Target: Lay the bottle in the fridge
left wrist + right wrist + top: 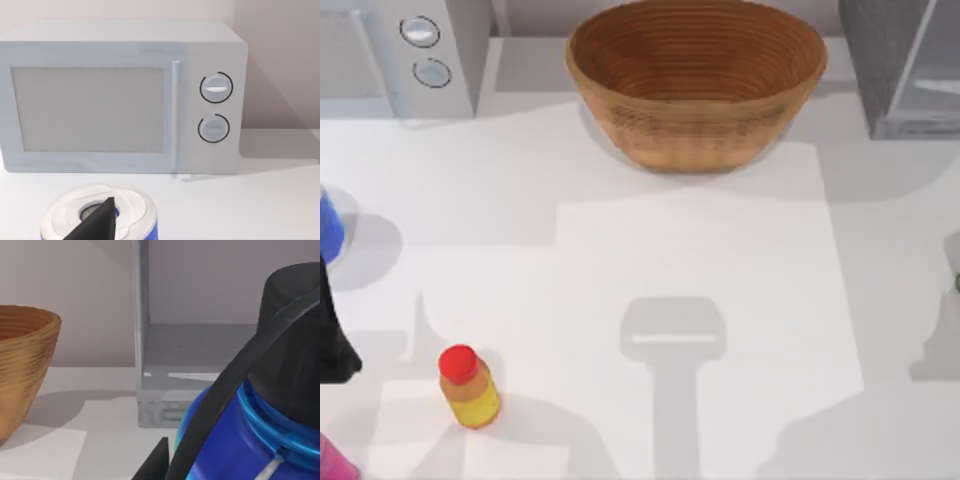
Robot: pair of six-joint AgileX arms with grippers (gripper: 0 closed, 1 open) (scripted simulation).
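The bottle (pixel 260 440) looms close in the right wrist view, with a blue shoulder, a black round cap (pixel 295 330) and a black loop strap. My right gripper (pixel 200 465) is shut on it; one black fingertip (pixel 156 460) shows beside its body. Just beyond it stands the fridge (pixel 200 350), a grey box with its light interior facing the gripper. From above, the fridge (pixel 905 70) sits at the table's back right corner. My left arm (pixel 332 340) rests at the left edge.
A grey box with two round dials (pixel 420 50) fills the back left. A wicker basket (pixel 695 80) sits at back centre, left of the fridge. A yellow-orange bottle with a red cap (pixel 468 388) stands front left. A blue-and-white can (pixel 100 215) lies under the left wrist.
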